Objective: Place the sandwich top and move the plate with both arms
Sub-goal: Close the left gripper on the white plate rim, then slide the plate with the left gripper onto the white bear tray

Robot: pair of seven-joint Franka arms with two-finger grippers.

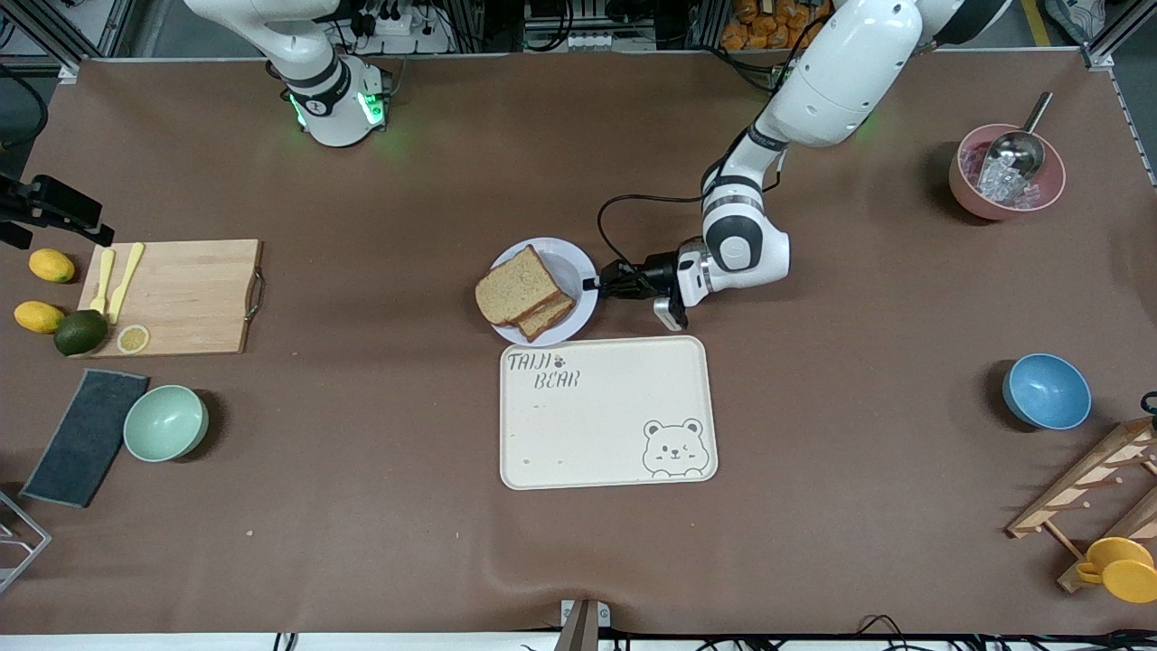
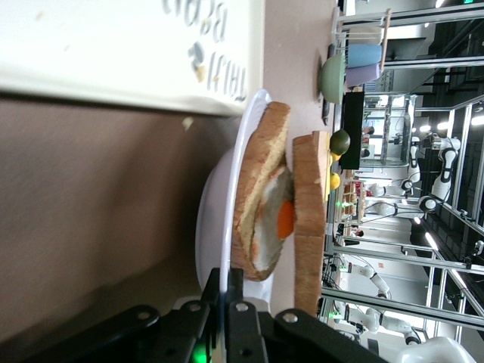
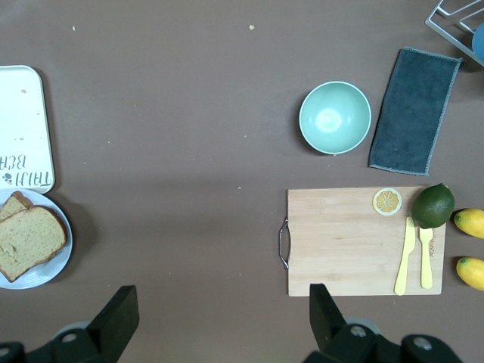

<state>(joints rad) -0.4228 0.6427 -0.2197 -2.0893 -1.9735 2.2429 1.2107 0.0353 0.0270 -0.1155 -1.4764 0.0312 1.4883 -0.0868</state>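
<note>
One pincer, the left pincer [image 1: 598,283], is clamped on the plate [image 1: 565,262] rim, directly ahead of it. Sandwich top [image 1: 515,285] is stacked there. Right pincer [image 3: 219,321] is held apart, well away above the desk [image 1: 362,506].

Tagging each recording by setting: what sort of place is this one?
Most likely a robotics lab staged as a kitchen: a brown-covered table with two white robot arms, aluminium framing around it, and food props like the brown bread sandwich on a white plate.
</note>
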